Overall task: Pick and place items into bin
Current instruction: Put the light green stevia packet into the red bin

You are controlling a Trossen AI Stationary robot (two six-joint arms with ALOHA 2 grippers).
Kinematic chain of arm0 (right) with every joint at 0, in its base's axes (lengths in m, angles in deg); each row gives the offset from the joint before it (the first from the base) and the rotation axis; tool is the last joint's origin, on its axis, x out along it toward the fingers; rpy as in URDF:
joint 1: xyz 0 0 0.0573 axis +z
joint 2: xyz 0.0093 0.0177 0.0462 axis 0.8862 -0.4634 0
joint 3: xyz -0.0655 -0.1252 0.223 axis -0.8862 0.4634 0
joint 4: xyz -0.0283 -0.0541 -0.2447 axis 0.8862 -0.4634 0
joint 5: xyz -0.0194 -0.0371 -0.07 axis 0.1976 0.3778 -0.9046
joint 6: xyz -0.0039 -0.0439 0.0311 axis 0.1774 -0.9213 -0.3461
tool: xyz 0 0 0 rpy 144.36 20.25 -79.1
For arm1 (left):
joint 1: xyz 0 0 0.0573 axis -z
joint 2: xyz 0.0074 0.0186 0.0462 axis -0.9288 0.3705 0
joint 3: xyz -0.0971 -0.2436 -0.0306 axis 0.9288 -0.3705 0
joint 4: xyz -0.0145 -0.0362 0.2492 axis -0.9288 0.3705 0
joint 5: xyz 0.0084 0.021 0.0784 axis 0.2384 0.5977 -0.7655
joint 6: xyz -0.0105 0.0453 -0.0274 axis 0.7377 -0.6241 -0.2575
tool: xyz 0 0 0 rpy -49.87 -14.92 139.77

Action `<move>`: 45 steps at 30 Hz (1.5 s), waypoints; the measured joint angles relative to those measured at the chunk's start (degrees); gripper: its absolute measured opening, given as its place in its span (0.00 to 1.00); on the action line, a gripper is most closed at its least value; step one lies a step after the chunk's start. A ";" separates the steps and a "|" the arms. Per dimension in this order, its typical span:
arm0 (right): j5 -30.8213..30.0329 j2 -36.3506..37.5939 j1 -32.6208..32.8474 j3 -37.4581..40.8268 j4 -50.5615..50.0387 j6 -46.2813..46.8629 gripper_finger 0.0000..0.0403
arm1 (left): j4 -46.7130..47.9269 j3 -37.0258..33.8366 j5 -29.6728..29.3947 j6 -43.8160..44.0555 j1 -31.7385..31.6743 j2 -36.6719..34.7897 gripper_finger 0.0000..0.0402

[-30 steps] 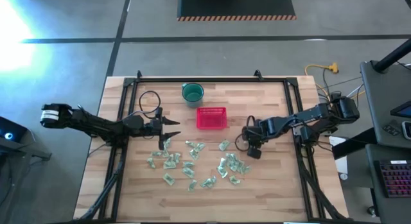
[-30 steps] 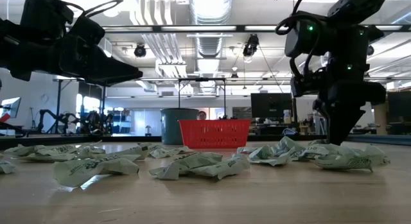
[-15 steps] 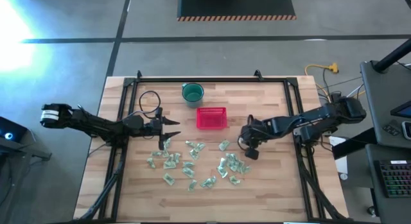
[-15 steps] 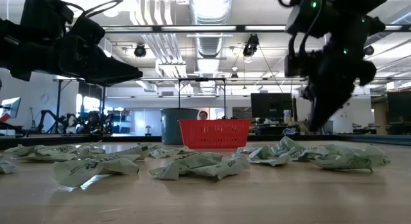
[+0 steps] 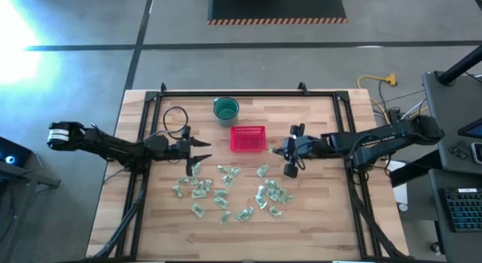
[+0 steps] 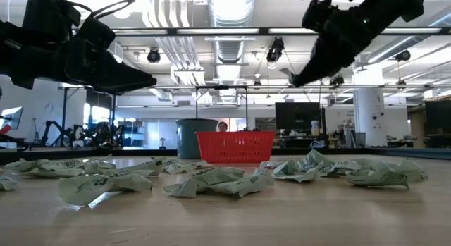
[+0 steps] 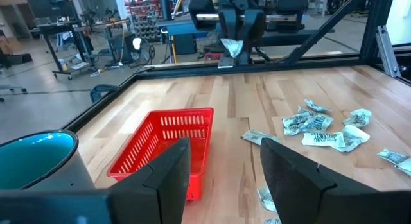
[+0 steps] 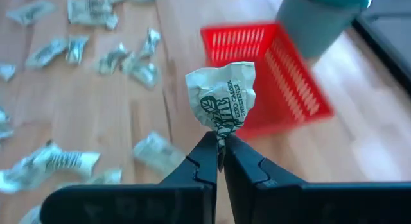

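Observation:
Several pale green-and-white crinkled items (image 5: 226, 189) lie scattered on the wooden table's near half. The red mesh basket (image 5: 248, 139) stands beyond them, near the middle. My right gripper (image 5: 276, 151) hovers just right of the basket, slanting down, shut on one item (image 8: 221, 95). In the low view it (image 6: 294, 80) is well above the table. My left gripper (image 5: 205, 150) waits level and open at the left, over the pile's far left corner, with nothing between its fingers (image 7: 167, 179). My right gripper pinches the item's twisted lower end (image 8: 220, 129) between its two fingertips. The fingers come from the table's right side, slanting down. The item stands out beyond the fingertips, crumpled and lifted clear of the table (image 7: 231, 47).
A round dark green cup (image 5: 225, 108) stands left of and beyond the basket. A black frame runs along the table's edges (image 5: 226, 93). Bare wood lies between the basket and the pile (image 5: 248, 161).
My right gripper has risen from the pile at the right and swung toward the basket, tipping from pointing steeply down to a shallower slant. It stays shut on the item, which is now lifted clear of the table.

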 joint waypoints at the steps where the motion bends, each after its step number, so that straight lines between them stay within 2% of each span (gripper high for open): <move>1: 0.02 -0.45 -0.41 0.00 1.43 -0.82 0.02 | 0.00 0.00 0.00 0.00 0.00 0.00 0.43; 11: 0.02 -11.67 -7.15 -0.99 18.80 -5.94 0.02 | -1.57 0.00 0.00 0.00 0.00 0.00 0.43; 19: 0.24 -18.33 -10.85 -3.61 20.59 -5.73 0.02 | -1.53 -0.08 0.00 -0.01 0.00 0.00 0.43; 27: 0.27 -20.38 -10.87 -5.05 20.40 -4.87 0.03 | -1.54 -0.17 0.00 -0.02 0.00 0.04 0.43; 30: 0.29 -20.29 -10.85 -5.05 20.13 -4.86 0.07 | -1.54 -0.17 0.00 0.00 0.00 0.04 0.43; 39: 0.68 -20.00 -10.85 -5.03 20.08 -4.64 0.29 | -1.57 -0.11 0.00 0.02 0.02 0.04 0.43; 45: 4.05 -19.77 -9.60 -5.03 19.97 -8.43 0.35 | 2.34 -0.17 0.02 0.00 0.02 0.04 0.43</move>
